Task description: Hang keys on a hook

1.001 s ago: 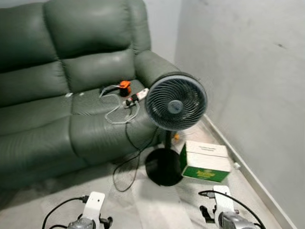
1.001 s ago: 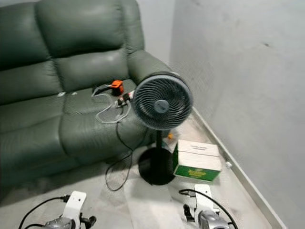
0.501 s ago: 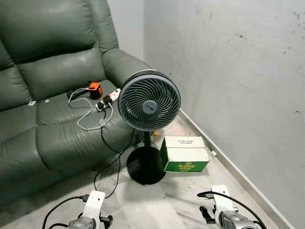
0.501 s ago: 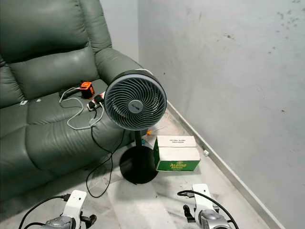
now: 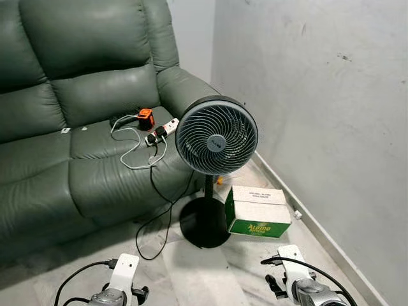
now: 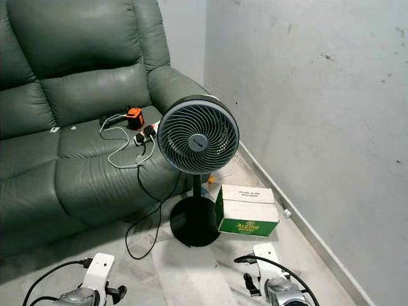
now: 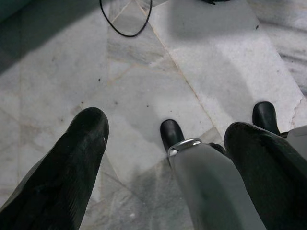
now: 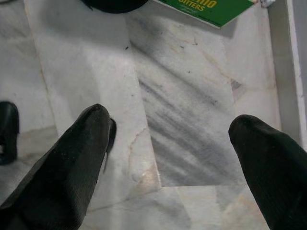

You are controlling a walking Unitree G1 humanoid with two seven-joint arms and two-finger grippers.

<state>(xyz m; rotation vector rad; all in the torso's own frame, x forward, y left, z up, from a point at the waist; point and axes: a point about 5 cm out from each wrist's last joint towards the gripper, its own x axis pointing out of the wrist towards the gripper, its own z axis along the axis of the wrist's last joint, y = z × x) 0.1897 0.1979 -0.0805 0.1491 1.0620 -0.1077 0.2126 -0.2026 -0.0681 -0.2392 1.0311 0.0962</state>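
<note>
Both tools hang low over the marble floor, fingers spread wide and holding nothing: the left tool and the right tool. At the frame's centre stands a black pedestal fan, a green-and-white box beside its base. A green leather sofa at upper left carries a power strip. I cannot tell where the keys or hook are.

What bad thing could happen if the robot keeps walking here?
It might trip on the black cord looping across the floor from the sofa. It might also bump the standing fan or the green and white box beside its base. Both grippers, left and right, are open with nothing between their jaws.
</note>
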